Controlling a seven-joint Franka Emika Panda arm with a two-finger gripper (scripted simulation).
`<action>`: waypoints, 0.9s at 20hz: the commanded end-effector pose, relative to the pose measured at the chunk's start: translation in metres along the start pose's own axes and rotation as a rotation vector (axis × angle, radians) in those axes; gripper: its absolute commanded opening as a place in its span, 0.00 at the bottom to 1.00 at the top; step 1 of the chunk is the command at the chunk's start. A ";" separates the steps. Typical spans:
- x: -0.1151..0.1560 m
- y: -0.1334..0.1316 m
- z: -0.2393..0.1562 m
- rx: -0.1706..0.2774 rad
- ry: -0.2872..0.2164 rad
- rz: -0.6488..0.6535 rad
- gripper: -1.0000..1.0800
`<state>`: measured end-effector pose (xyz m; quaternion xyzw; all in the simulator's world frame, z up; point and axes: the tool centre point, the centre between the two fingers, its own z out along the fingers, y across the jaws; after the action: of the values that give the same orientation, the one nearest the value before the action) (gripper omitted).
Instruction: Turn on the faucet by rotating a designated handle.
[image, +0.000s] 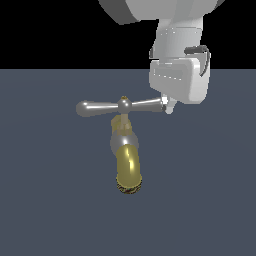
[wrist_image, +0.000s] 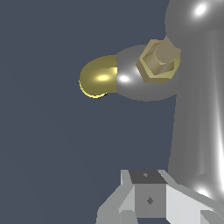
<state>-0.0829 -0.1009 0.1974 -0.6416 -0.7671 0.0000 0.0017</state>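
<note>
Tool (image: 169, 107) tip of mine sits against the end bulb of the handle (image: 120, 106) on the exterior view's right; whether its fingers are parted or closed I cannot tell from either picture. From that contact the chrome crossbar runs level across the faucet (image: 126, 150) hub, its other arm well away from me. I judge a sideways push on this end should swing it. My wrist view adds the brass nut on the stem and the handle (wrist_image: 197, 109) looming large alongside; it also shows the gold spout's curved elbow at left, beyond the chrome hub.
</note>
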 end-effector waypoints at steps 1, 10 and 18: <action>0.000 0.008 0.000 -0.002 -0.003 -0.003 0.00; -0.002 0.032 0.000 -0.002 -0.003 -0.003 0.00; -0.004 0.053 0.000 -0.002 -0.003 -0.003 0.00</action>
<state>-0.0370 -0.0976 0.1973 -0.6420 -0.7667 0.0003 0.0031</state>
